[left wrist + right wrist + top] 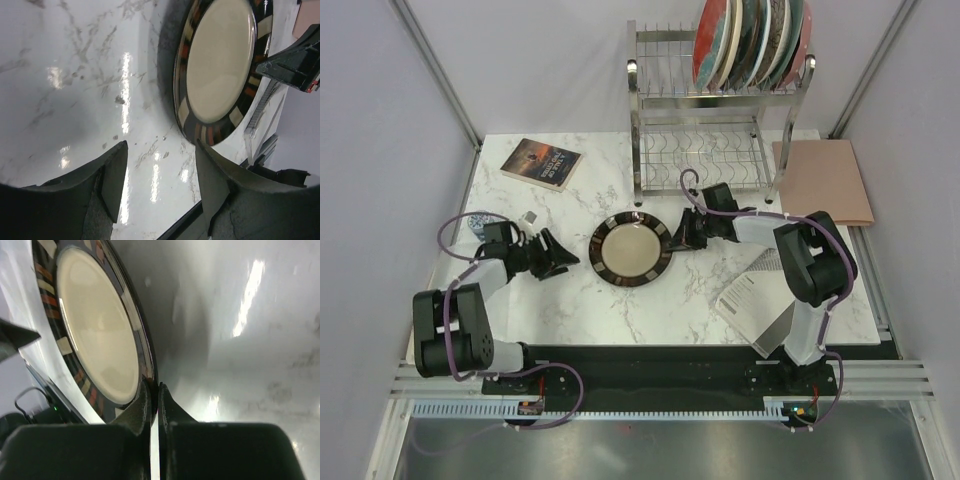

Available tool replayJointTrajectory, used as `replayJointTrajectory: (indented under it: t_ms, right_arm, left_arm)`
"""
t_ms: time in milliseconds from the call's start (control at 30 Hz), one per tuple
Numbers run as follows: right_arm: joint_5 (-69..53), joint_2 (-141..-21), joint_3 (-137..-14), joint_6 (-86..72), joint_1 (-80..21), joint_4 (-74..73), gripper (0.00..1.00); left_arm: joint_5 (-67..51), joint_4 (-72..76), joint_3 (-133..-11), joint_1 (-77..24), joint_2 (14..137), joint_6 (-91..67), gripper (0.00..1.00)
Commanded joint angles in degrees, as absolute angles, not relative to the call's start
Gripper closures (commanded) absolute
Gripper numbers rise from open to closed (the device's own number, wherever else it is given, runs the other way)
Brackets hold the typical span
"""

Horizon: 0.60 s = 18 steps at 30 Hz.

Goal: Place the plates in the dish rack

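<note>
A dark brown plate with a patterned rim and cream centre (632,250) lies on the marble table, in front of the dish rack. My right gripper (678,235) is shut on its right rim; in the right wrist view the fingertips (154,386) pinch the plate's edge (97,325). My left gripper (565,258) is open and empty just left of the plate; in the left wrist view (161,145) the plate (220,60) lies ahead of the jaws, untouched. The silver wire dish rack (665,150) stands at the back. Several plates (750,40) stand upright in its top tier.
A book (541,162) lies at the back left. A small blue-white cup (477,224) sits behind my left wrist. A pink folder (825,180) lies right of the rack. A printed paper sheet (750,295) lies under my right arm.
</note>
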<state>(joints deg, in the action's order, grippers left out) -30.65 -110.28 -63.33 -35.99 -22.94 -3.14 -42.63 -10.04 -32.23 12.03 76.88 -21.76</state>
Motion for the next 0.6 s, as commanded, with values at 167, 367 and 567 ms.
replayJointTrajectory:
  t_ms: [167, 367, 567]
  right_arm:
    - [-33.22, -108.19, -56.34, -21.01, -23.12, -13.44, 1.0]
    - [-33.93, -112.58, -60.11, -18.99, -22.15, -15.29, 1.0]
    - [-34.54, -116.01, -63.1, -20.12, -22.24, -14.59, 1.0]
  left_arm:
    - [-44.03, 2.81, -39.62, 6.94, 92.08, -21.8, 0.37]
    - [-47.9, 3.43, -42.89, 4.49, 98.78, -20.31, 0.45]
    - [-52.9, 2.29, -42.63, 2.29, 99.49, -19.95, 0.48]
